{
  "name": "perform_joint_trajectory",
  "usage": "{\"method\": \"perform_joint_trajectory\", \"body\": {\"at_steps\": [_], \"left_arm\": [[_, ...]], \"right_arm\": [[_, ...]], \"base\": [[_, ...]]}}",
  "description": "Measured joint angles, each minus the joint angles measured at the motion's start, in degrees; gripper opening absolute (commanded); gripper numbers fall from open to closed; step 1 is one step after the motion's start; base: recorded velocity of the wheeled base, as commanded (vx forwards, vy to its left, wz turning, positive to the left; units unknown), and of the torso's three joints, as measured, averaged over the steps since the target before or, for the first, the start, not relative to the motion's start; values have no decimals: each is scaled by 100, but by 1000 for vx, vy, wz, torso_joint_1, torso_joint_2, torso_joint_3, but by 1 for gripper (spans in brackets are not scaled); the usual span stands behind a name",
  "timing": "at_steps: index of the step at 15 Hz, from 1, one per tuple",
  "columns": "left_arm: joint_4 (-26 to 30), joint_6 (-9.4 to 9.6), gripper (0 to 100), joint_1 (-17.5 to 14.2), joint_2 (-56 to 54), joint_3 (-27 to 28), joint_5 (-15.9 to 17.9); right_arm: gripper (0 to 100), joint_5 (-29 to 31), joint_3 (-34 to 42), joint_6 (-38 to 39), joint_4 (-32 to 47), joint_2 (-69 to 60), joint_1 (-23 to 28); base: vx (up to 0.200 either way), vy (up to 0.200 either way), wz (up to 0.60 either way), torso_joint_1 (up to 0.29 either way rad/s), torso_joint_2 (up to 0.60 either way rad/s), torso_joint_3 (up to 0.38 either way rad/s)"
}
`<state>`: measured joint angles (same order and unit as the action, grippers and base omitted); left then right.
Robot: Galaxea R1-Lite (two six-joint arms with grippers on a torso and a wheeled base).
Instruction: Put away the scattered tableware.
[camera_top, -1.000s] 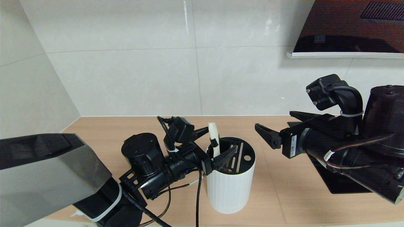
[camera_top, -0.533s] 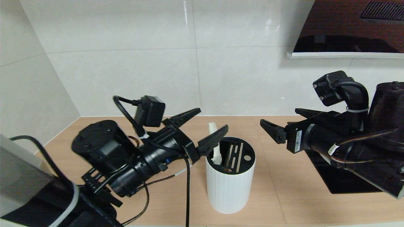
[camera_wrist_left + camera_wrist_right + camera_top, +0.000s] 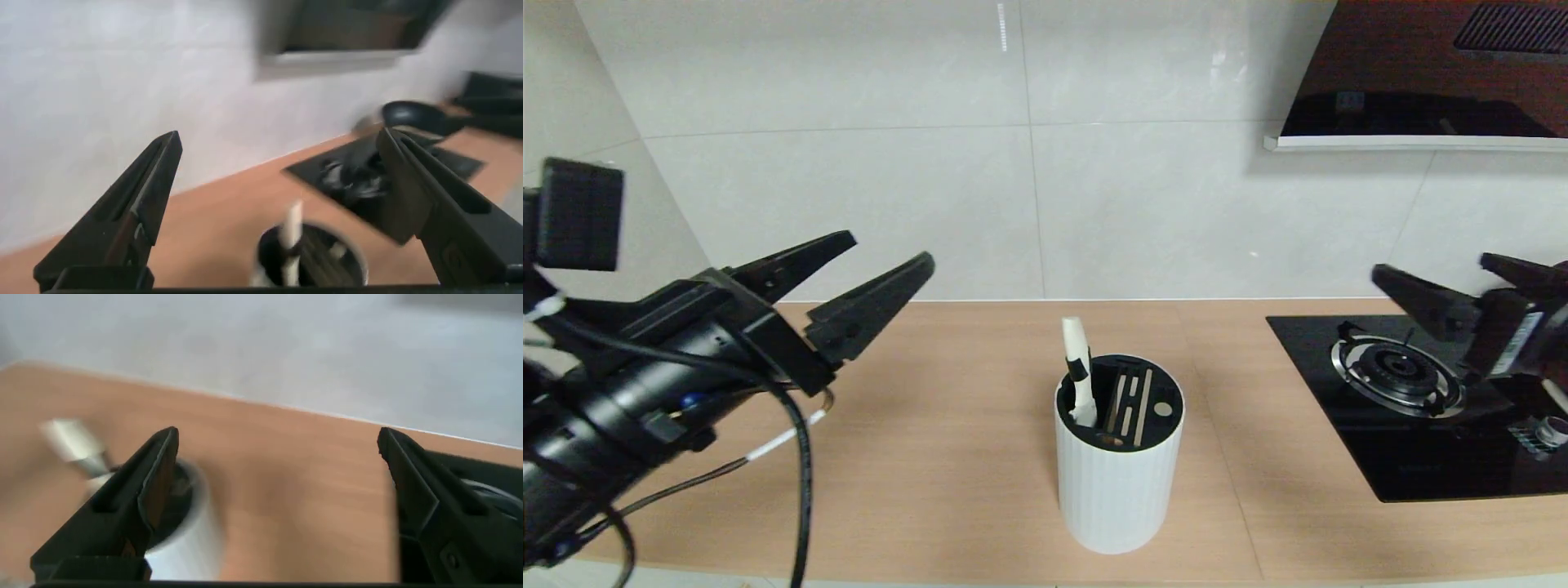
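Ribbed matt plastic holder (image 3: 1119,482) — wood-grain ctr-top (image 3: 947,474).

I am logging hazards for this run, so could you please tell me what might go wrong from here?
1. The utensil handle stands tall and tilted above the rim of the white holder; a passing arm could catch it and topple both.
2. A loose cable hangs low behind the open left gripper and might snag if that arm nears the holder.
3. The open right gripper hovers by the stove burner; lowering could strike it.
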<state>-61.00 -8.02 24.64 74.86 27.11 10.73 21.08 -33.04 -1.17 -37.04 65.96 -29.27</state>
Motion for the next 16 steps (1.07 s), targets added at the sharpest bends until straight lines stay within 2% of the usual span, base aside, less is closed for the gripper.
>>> {"method": "perform_joint_trajectory", "body": {"at_steps": [2, 4, 8, 10, 13, 15, 16], "left_arm": [[1229, -10, 100, -229, -987, -46, -26], [2372, -12, 100, -435, -2070, -57, -37], [4431, -5, 100, -660, -4096, -46, -134], [5326, 0, 100, -786, -5009, -46, -250], [6140, -2, 100, -1106, -6189, -79, -373], [6239, -2, 100, -1268, -6629, -104, -795], [6244, 1, 100, -1375, -6745, -137, -848]], "right_arm": [[100, -134, 272, -6, 61, -767, 728], [100, -291, 385, -38, 573, -1630, 1221], [100, -455, 482, -222, 2721, -3199, 1569], [100, -446, 645, -271, 3124, -3818, 1641], [100, -455, 991, -438, 3285, -4791, 1968], [100, -307, 1246, -507, 3384, -5459, 2219], [100, -80, 1358, -525, 3323, -5660, 2319]], "base": [[0, 0, 0, 0, 0, 0], [0, 0, 0, 0, 0, 0], [0, 0, 0, 0, 0, 0], [0, 0, 0, 0, 0, 0], [0, 0, 0, 0, 0, 0], [0, 0, 0, 0, 0, 0], [0, 0, 0, 0, 0, 0]]}}
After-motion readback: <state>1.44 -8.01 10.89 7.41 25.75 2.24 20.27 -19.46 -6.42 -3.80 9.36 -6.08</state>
